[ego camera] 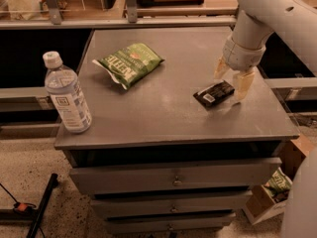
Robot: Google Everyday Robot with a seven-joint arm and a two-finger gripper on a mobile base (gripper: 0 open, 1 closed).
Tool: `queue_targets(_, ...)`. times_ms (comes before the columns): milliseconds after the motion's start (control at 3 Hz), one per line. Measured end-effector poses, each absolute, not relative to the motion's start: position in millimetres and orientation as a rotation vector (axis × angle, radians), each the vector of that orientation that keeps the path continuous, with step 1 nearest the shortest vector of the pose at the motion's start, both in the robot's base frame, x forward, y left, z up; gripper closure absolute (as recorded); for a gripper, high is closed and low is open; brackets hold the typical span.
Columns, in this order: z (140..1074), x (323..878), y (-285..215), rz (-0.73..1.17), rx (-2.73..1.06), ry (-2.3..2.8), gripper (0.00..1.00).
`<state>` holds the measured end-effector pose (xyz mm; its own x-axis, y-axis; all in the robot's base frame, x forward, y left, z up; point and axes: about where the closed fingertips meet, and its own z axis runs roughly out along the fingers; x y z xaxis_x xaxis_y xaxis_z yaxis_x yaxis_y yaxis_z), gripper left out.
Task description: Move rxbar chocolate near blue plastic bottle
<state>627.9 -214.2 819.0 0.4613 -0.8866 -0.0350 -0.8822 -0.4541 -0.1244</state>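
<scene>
The rxbar chocolate is a small flat black bar with a white label patch, lying on the right part of the grey cabinet top. My gripper hangs open just above the bar's far right end, with one pale finger behind the bar and the other finger to its right. It holds nothing. The blue plastic bottle, clear with a white cap and white label, stands upright at the front left corner, far from the bar.
A green crinkled chip bag lies at the back middle of the top. The cabinet has drawers below. A cardboard box with a green bag sits on the floor at the right. A black stand leg lies at the lower left.
</scene>
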Motion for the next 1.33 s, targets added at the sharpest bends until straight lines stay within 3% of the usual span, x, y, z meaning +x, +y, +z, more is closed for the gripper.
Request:
queue_targets(667,822.1,627.4,-213.1,-0.049,-2.582,1.561,0.99)
queue_targets(1333,844.6,626.9,-204.1,0.071,-2.435,1.635,1.0)
